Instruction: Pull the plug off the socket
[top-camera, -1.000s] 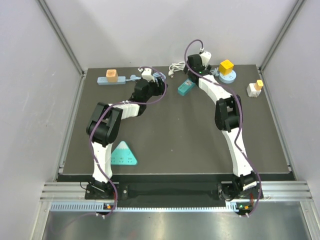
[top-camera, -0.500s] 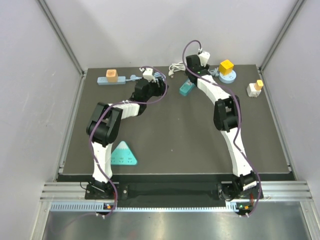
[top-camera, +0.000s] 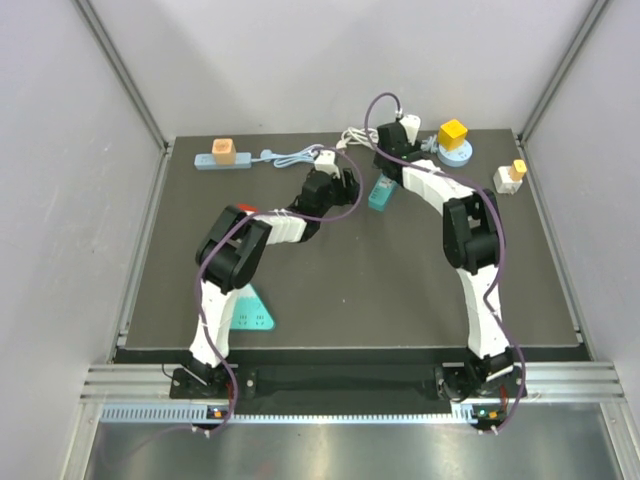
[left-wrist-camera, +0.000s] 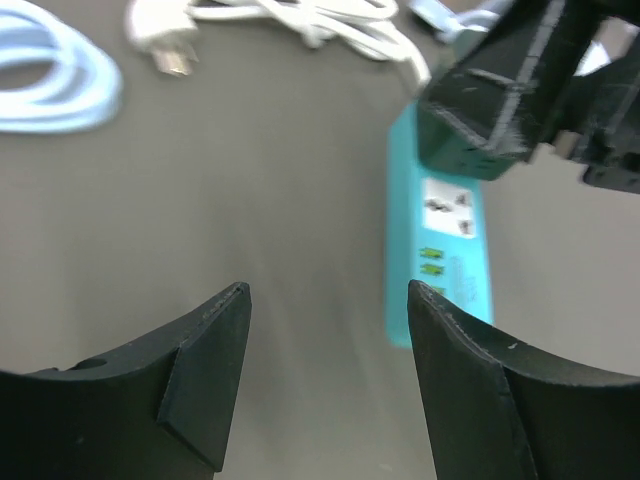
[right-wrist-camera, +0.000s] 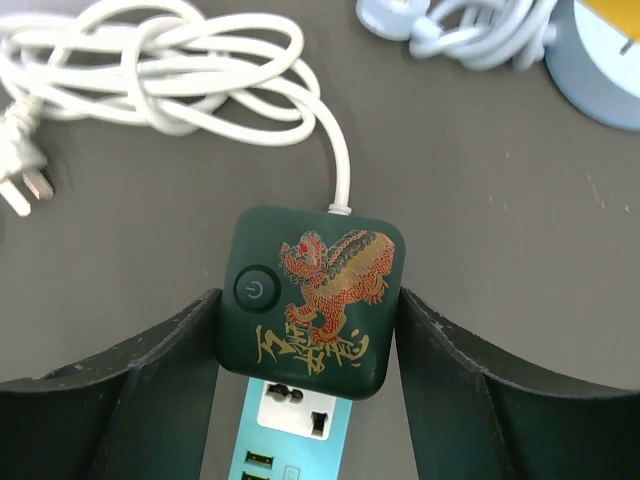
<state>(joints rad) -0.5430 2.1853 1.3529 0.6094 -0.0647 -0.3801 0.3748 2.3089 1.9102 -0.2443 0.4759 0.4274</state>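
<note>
The socket is a teal power strip (top-camera: 383, 193) lying at the back middle of the dark table; it also shows in the left wrist view (left-wrist-camera: 440, 270) and the right wrist view (right-wrist-camera: 285, 440). A dark green square plug (right-wrist-camera: 310, 300) with a red-gold dragon print sits on the strip's far end, its white cord (right-wrist-camera: 170, 70) coiled behind. My right gripper (right-wrist-camera: 308, 320) is shut on the plug, one finger on each side. My left gripper (left-wrist-camera: 328, 300) is open and empty, just left of the strip's near end, above the table.
A blue strip with an orange block (top-camera: 224, 152) lies at the back left, its pale blue cable (top-camera: 295, 157) trailing right. A yellow cube on a blue base (top-camera: 453, 135) and a white adapter (top-camera: 511, 177) stand at the back right. A teal triangle (top-camera: 248, 312) lies front left.
My left arm has swung right, up to the teal strip. The strip's near end has turned and shifted right with the right gripper still on the plug.
</note>
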